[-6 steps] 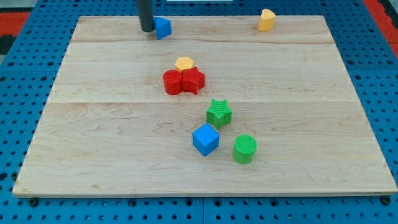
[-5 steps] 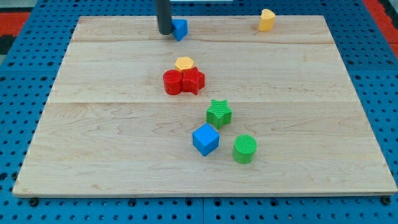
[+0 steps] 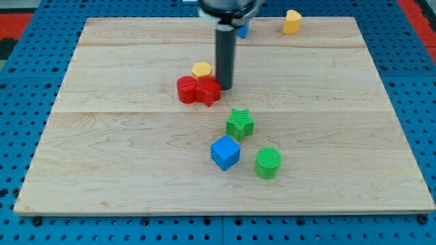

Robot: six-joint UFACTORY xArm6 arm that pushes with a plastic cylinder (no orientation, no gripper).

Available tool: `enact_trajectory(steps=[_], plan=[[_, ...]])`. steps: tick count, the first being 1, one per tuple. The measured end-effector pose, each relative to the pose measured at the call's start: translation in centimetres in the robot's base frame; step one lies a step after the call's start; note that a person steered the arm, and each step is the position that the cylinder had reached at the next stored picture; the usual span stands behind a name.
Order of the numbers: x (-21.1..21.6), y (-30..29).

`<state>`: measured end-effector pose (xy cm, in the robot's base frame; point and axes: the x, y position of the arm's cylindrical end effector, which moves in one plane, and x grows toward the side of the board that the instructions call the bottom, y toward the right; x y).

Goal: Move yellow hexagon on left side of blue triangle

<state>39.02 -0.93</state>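
The yellow hexagon (image 3: pixel 201 69) lies near the board's middle, touching the red cylinder (image 3: pixel 187 90) and the red star (image 3: pixel 208 92) below it. My tip (image 3: pixel 224 87) stands just right of the hexagon, against the red star's upper right. The blue triangle (image 3: pixel 242 29) is near the view's top, mostly hidden behind the arm.
A yellow heart-like block (image 3: pixel 291 22) sits at the top right. A green star (image 3: pixel 240 124), a blue cube (image 3: pixel 225 152) and a green cylinder (image 3: pixel 268 162) lie below the middle. The wooden board (image 3: pixel 102 156) is ringed by blue pegboard.
My tip has moved from the top, left of the blue triangle, down and right to the red star. The blue triangle has shifted right along the top edge.
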Motion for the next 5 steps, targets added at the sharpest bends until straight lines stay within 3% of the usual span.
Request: enact_trajectory(steps=[1, 2, 3, 5], plan=[[-4.5, -3.5], [-5.6, -5.8], [-6.3, -11.7], [-8.9, -2.6]])
